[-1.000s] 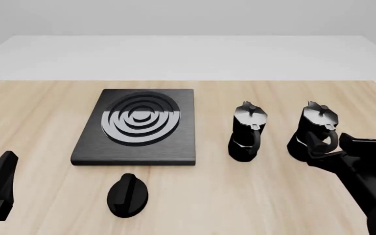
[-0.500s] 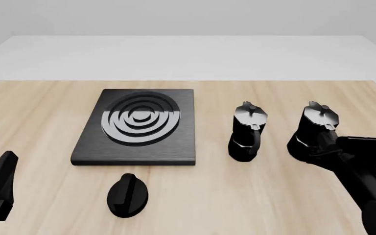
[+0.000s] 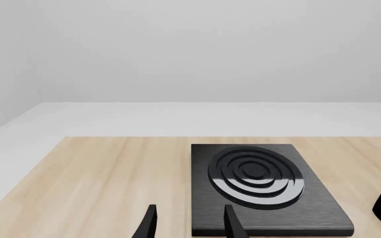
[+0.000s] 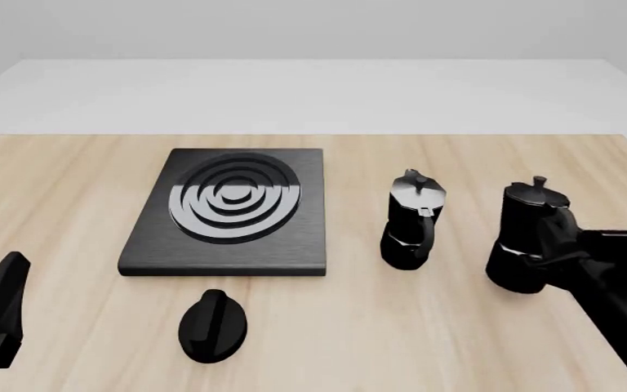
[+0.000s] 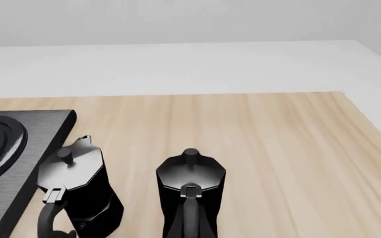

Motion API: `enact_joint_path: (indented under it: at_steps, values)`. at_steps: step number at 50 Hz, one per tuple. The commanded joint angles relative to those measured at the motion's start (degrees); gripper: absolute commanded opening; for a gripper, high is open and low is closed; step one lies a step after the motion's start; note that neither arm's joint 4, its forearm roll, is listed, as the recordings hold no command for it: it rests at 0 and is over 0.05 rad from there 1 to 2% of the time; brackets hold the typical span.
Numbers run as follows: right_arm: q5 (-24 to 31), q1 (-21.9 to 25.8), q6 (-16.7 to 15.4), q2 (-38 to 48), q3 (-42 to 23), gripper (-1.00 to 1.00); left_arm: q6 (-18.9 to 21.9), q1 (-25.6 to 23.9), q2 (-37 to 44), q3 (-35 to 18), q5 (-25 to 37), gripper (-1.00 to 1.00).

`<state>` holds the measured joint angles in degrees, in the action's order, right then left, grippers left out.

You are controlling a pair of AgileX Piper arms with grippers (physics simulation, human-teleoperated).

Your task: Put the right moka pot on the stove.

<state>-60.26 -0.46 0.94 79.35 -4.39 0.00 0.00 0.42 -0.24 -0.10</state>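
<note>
Grasp on right moka pot, lift starting

Right hand (image 4: 558, 245) sits closed on the handle of the right moka pot (image 4: 529, 237), which stands at the bench's (image 4: 63, 180) right side, just beside the second moka pot (image 4: 411, 220) and well apart from the stove (image 4: 232, 208). Judged step: pickup. Next move calls for raising it clear, carrying left past the second pot, lowering onto the burner rings. Versus half a second ago, the pot has shifted nearer and reads slightly tilted. Left hand (image 3: 187, 225) hangs open, idle.
</note>
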Motion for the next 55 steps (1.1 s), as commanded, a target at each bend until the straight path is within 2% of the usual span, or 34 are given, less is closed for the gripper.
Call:
enact_joint_path:
  at_steps: [1, 8, 15, 17, 25, 33, 40, 49, 51, 54, 55]
  values:
    - [14.73, 1.59, -0.92, -19.15, -1.21, -1.0, 0.0, 0.0, 0.0, 0.0, 0.0, 1.0]
    - [21.61, 1.96, -1.22, -26.45, -2.15, -1.0, 0.0, 0.0, 0.0, 0.0, 0.0, 1.0]
    - [31.29, 2.7, -1.61, -35.55, -4.55, -1.0, 0.0, 0.0, 0.0, 0.0, 0.0, 1.0]
    - [32.31, 2.88, -1.56, -36.53, -4.87, -1.0, 0.0, 0.0, 0.0, 0.0, 0.0, 1.0]
    - [43.47, 5.23, -2.39, -44.9, -10.15, -1.0, 0.0, 0.0, 0.0, 0.0, 0.0, 1.0]
    - [50.28, 8.14, -3.61, -48.58, -15.14, -1.0, 0.0, 0.0, 0.0, 0.0, 0.0, 1.0]
    - [52.8, 10.71, -2.86, -49.2, -18.55, -1.0, 0.0, 0.0, 0.0, 0.0, 0.0, 1.0]
    - [53.9, 15.45, -3.91, -47.3, -24.03, -1.0, 0.0, 0.0, 0.0, 0.0, 0.0, 1.0]
    - [53.63, 16.98, -2.08, -46.43, -25.37, -1.0, 0.0, 0.0, 0.0, 0.0, 0.0, 1.0]
    - [52.52, 18.18, -2.63, -44.92, -26.24, -1.0, 0.0, 0.0, 0.0, 0.0, 0.0, 1.0]
    - [51.9, 19.02, -1.66, -44.13, -26.69, -1.0, 0.0, 0.0, 0.0, 0.0, 0.0, 1.0]
